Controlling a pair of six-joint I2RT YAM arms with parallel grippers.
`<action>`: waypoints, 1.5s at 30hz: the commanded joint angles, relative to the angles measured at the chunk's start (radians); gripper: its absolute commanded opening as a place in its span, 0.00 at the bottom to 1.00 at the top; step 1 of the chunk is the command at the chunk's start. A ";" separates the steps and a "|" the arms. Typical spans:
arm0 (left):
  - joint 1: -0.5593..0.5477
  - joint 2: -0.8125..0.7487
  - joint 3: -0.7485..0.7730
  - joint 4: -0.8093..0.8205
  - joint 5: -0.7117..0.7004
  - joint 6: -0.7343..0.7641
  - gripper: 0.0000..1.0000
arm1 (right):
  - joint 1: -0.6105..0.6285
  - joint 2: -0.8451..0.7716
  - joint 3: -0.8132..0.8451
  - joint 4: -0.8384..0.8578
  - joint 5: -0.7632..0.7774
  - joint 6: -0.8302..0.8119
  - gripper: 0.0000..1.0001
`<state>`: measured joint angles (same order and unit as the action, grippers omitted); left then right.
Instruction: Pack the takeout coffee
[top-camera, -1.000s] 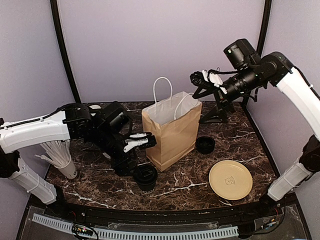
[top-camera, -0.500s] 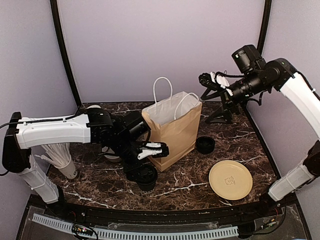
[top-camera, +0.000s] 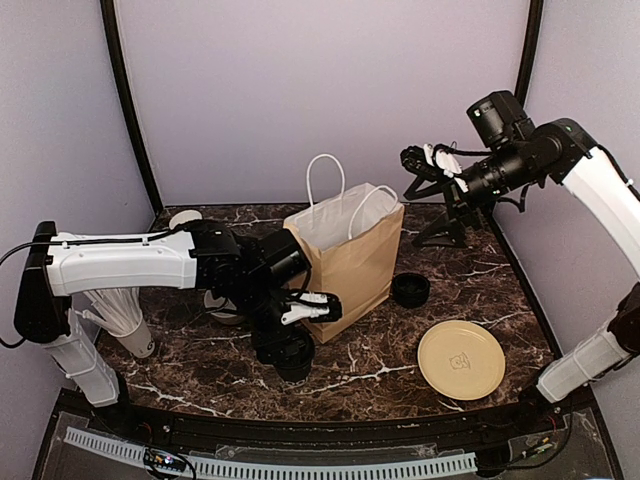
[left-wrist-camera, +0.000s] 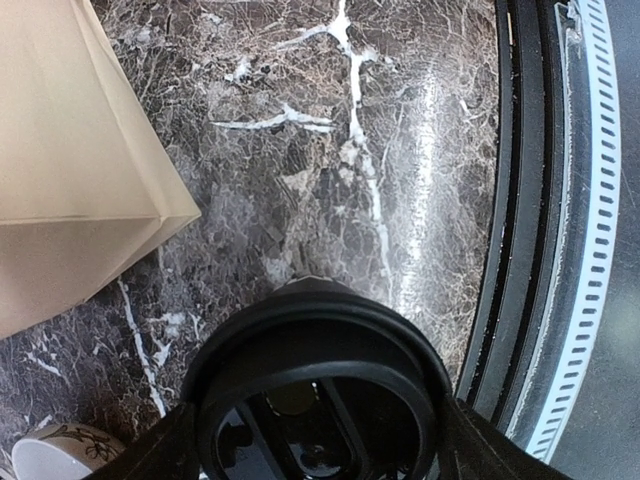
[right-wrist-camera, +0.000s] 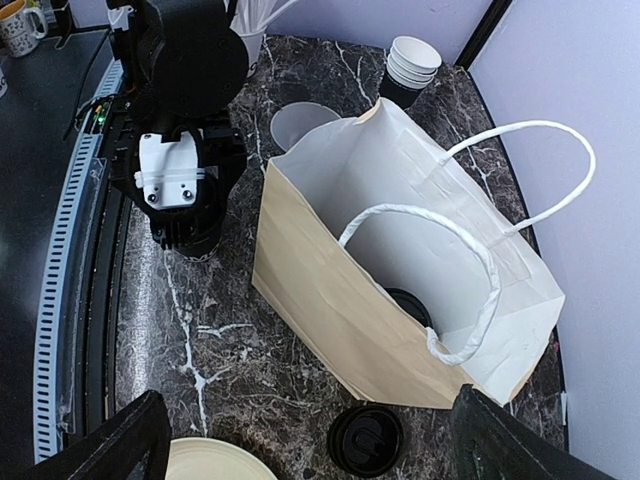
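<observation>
One lidded cup (right-wrist-camera: 408, 305) stands inside the paper bag (right-wrist-camera: 320, 290), a second cup (left-wrist-camera: 315, 390) outside.

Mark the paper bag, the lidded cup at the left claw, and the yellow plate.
paper bag (top-camera: 345, 268), top view, front face.
lidded cup (left-wrist-camera: 315, 330), left wrist view, lid rim.
yellow plate (top-camera: 461, 360), top view, bare centre.

Pale lavender walls (top-camera: 300, 90) stood behind the right gripper (top-camera: 412, 168). A dark, white-veined marble table (top-camera: 380, 370) lay beneath the left gripper (top-camera: 310, 308).
</observation>
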<state>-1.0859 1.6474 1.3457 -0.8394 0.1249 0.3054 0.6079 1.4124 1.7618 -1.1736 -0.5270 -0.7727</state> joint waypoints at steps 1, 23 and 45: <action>-0.005 0.002 0.009 -0.049 -0.046 0.021 0.82 | -0.007 -0.014 -0.007 0.036 -0.007 0.007 0.99; -0.005 -0.200 0.054 -0.101 -0.009 -0.065 0.68 | -0.136 0.336 0.375 0.310 0.048 0.129 0.99; -0.005 -0.421 -0.062 -0.041 -0.063 -0.168 0.66 | 0.019 0.694 0.601 0.172 0.152 -0.009 0.82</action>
<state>-1.0866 1.2747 1.2984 -0.9054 0.0650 0.1604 0.5999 2.0502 2.3142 -0.9966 -0.4019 -0.7509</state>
